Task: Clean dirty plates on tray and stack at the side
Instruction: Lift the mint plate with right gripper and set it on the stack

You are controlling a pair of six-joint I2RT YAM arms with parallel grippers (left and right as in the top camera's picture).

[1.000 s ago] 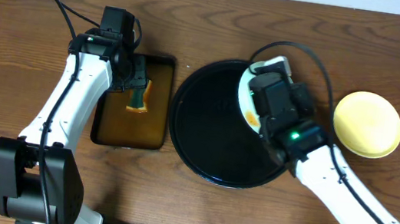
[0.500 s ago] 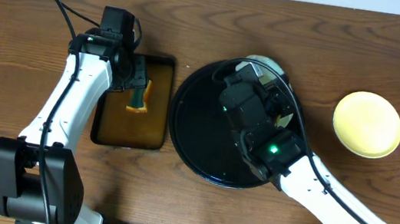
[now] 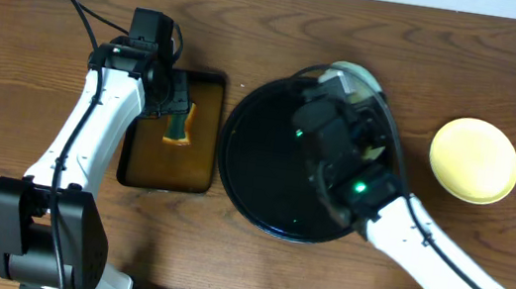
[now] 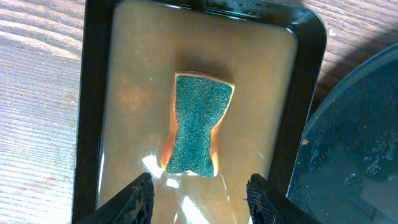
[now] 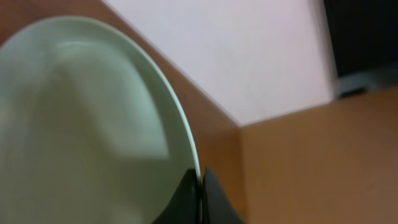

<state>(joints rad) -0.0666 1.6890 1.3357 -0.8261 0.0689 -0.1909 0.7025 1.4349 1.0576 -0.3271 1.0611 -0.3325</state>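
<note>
Two plates in view. Mint plate [image 5: 81,124] pinched at rim by R gripper [image 5: 200,186], at approx 1 o'clock on black tray [image 3: 253,184] rim. Yellow plate [image 3: 474,160] flat on brown wood-grain tabletop [image 3: 7,82], 3 o'clock of tray, not touching it. L gripper [image 4: 199,202] w/ jaws spread above green-topped sponge [image 4: 198,127] in wet amber tray [image 4: 93,124], 9 o'clock side. Pale wall [image 5: 249,50] past table edge.

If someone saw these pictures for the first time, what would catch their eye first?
The big glossy black tray at the table's centre, with the right gripper pinching a pale green plate by its rim at the tray's far edge. Next, the yellow plate on the wood to the right, and the green sponge in the amber tray below the open left gripper.
</note>
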